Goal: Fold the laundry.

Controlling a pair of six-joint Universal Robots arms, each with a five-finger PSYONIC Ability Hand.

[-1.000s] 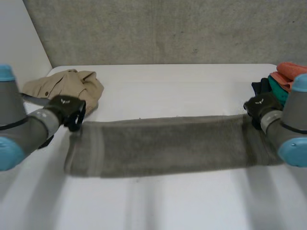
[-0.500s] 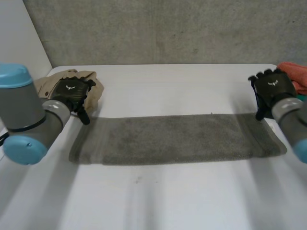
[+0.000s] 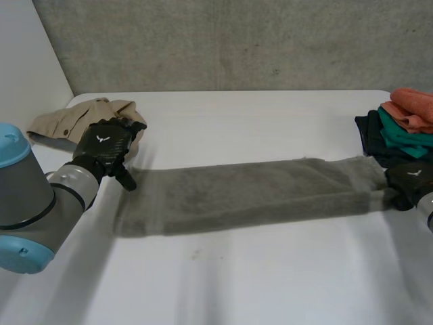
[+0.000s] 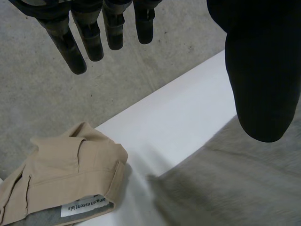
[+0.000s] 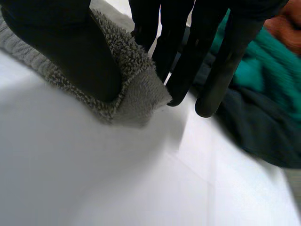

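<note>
— What is changing?
— The left hand (image 3: 101,145) is hanging released; the right hand (image 3: 411,179) is pinching the long grey terry towel (image 3: 250,193) by its end, dragging it rightward on the white counter (image 3: 270,284), so folding is waiting

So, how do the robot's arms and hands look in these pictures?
The left arm is a thick grey tube with a light-blue cap. Both the left hand and the right hand are black, with slim fingers and a small white mark on the back.

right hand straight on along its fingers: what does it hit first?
Likely the white counter, just beyond the fingertips of the right hand; gap hard to judge.
</note>
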